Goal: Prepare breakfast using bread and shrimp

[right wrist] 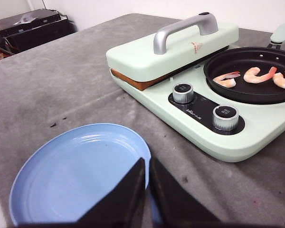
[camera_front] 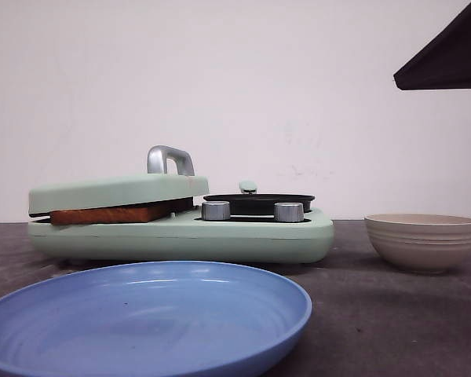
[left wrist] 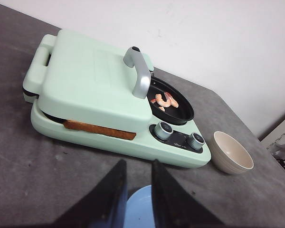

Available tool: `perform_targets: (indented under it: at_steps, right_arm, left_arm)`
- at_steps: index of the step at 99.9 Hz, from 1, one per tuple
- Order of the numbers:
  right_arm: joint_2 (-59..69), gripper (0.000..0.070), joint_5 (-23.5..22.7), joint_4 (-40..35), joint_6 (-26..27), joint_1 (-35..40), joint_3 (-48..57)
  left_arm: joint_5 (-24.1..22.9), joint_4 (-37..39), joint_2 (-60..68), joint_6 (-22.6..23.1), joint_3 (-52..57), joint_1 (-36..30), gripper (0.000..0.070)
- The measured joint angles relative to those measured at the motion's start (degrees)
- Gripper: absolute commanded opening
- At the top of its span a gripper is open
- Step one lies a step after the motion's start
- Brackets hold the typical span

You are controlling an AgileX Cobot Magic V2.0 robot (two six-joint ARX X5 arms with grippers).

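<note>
A slice of bread (camera_front: 110,214) (left wrist: 99,129) (right wrist: 133,81) lies pressed under the shut lid of the mint-green breakfast maker (camera_front: 180,236); only its brown crust edge shows. Several pink-orange shrimp (left wrist: 164,100) (right wrist: 256,75) lie in the black pan (camera_front: 259,200) on the maker's right side; in the front view the pan's rim hides them. My left gripper (left wrist: 138,164) hangs open and empty above the near table, over the far rim of the blue plate (left wrist: 140,209). My right gripper (right wrist: 147,160) is shut on nothing, above the plate's edge (right wrist: 80,171).
The blue plate (camera_front: 141,322) sits empty in front of the maker. A beige ribbed bowl (camera_front: 422,239) (left wrist: 232,152) stands to the maker's right. Two silver knobs (right wrist: 183,92) face the front. A silver handle (camera_front: 169,159) rises from the lid. A dark arm part (camera_front: 447,55) hangs at upper right.
</note>
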Motion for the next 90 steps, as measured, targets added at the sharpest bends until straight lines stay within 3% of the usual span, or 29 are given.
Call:
perform_targets:
  at_steps: [44,52,64,76,90]
  right_arm:
    - [0.0,0.0005,0.0,0.0,0.0,0.0,0.0]
    - [0.0,0.0005,0.0,0.0,0.0,0.0,0.0]
    - [0.0,0.0005,0.0,0.0,0.0,0.0,0.0]
    - [0.0,0.0005,0.0,0.0,0.0,0.0,0.0]
    - [0.0,0.0005,0.0,0.0,0.0,0.0,0.0]
  left_arm:
    - [-0.1,-0.1,0.0,-0.1,0.0,0.0,0.0000]
    - [-2.4,0.3,0.0,0.5,-0.4,0.7,0.0000]
    - [-9.1,9.5,0.0,6.3,-5.5,3.1,0.0000]
    - [-9.8,21.3,0.0,13.4,-12.1,6.4,0.0000]
    - [-9.9,23.3,0.0,17.0,-16.9,9.2,0.0000]
